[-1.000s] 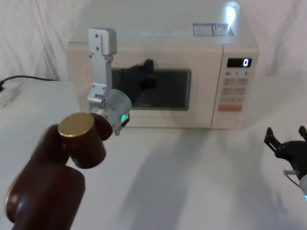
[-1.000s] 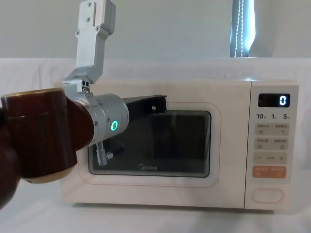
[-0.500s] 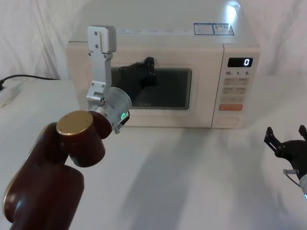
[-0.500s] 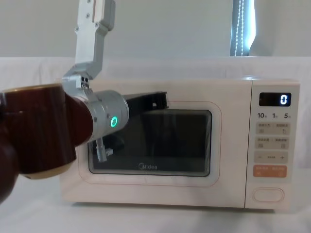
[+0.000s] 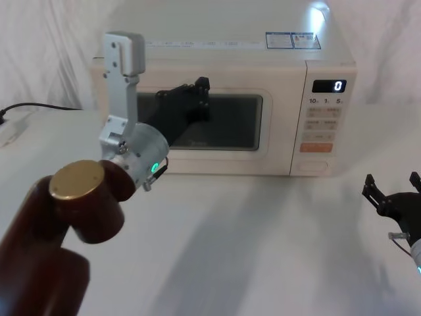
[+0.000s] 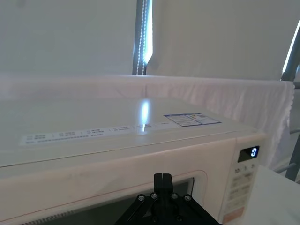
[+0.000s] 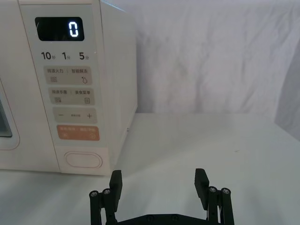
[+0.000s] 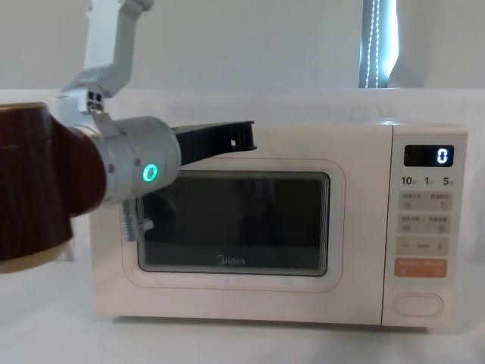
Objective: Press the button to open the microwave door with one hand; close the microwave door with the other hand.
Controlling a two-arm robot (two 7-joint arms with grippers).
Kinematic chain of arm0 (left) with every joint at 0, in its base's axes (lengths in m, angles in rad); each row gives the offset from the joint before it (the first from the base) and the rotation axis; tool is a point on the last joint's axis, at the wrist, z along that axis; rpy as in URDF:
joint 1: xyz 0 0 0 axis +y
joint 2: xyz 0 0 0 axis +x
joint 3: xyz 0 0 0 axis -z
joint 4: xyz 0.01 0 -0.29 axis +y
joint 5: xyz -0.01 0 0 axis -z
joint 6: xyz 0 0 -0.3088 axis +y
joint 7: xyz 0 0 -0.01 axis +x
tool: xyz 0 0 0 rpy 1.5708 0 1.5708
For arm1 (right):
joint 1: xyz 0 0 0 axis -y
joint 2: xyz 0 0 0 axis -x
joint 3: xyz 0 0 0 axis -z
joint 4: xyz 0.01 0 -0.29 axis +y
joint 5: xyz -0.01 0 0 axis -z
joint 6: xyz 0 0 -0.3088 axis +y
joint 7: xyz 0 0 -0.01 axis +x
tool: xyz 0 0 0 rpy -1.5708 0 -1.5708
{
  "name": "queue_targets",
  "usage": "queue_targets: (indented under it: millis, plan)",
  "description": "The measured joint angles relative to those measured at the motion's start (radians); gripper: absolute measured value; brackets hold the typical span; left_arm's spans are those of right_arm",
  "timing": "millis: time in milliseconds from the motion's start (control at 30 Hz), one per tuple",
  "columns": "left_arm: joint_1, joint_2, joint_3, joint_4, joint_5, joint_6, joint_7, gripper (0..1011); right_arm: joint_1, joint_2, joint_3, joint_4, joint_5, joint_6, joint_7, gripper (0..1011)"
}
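Looks like a staged lab/test setup, not a kitchen: lone microwave (image 5: 223,105) on a table (image 5: 250,230) draped in white cloth, white fabric backdrop (image 7: 206,51) all round, power cable (image 5: 33,108) trailing off to the left.

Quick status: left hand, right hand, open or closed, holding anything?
Left hand: closed, empty, by the microwave door.
Right hand: open, empty, near the button.

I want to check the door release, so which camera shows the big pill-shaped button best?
The right wrist view: the button is large and head-on. The chest view shows it small at the lower corner; the head view shows it faintly.
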Motion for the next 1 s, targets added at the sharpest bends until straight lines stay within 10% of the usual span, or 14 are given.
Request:
queue_targets:
  millis: [1000]
  plan:
    - [0.316,0.261,-0.084,-0.290,-0.097,-0.040,-0.047,899,0.000,0.000,0.000,0.000,0.000,0.000,0.000,1002]
